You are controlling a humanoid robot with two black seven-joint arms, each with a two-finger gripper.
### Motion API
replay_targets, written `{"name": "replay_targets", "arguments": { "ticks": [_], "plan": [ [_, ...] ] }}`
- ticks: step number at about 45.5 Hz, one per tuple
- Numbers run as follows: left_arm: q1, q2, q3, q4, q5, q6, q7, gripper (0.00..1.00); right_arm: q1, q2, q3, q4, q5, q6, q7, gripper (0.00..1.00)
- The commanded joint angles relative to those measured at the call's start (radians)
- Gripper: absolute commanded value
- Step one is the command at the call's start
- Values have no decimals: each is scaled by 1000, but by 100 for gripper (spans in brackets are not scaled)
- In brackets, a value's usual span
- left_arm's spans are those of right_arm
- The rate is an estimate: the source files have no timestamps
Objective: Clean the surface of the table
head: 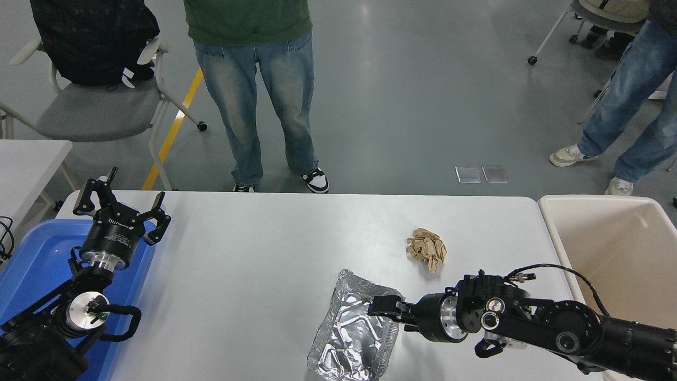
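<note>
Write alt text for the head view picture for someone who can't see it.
The right gripper reaches the right rim of a crumpled foil tray on the white table, a brown paper ball beyond. The left gripper hangs open over a blue bin.

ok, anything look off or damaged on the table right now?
Two bits of litter on the white tabletop: a crumpled foil tray near the front edge, dented and lying askew, and a wadded brown paper ball behind it. The right gripper is at the tray's right rim. The left gripper is parked over the blue bin.
</note>
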Motion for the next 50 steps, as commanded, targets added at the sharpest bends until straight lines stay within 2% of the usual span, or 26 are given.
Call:
{"name": "replay_targets", "arguments": {
  "ticks": [1, 4, 8, 23, 27, 32, 37, 47, 49, 50],
  "plan": [
    [0, 0, -1, 0, 0, 0, 0, 99, -9, 8, -3, -17, -34, -1, 2, 87],
    [0, 0, -1, 0, 0, -2, 0, 99, -9, 10, -3, -18, -35, -1, 2, 86],
    [1, 0, -1, 0, 0, 0, 0, 99, -9, 8, -6, -18, -35, -1, 3, 79],
    [1, 0, 1, 0, 0, -2, 0, 99, -19, 19, -8, -41, -72, -1, 3, 78],
    [1, 0, -1, 0, 0, 0, 0, 99, -18, 19, -12, -43, -81, -1, 3, 70],
    [0, 0, -1, 0, 0, 0, 0, 99, -18, 19, -29, -43, -112, -1, 3, 67],
    [0, 0, -1, 0, 0, -2, 0, 99, -4, 19, -46, -43, -126, 1, 2, 58],
    [1, 0, -1, 0, 0, -2, 0, 99, 10, 19, -55, -38, -126, 1, -11, 58],
    [1, 0, -1, 0, 0, 0, 0, 99, 8, 19, -55, -38, -127, 1, -11, 53],
    [0, 0, -1, 0, 0, 0, 0, 99, 7, 19, -55, -37, -127, 1, -9, 48]
  ]
}}
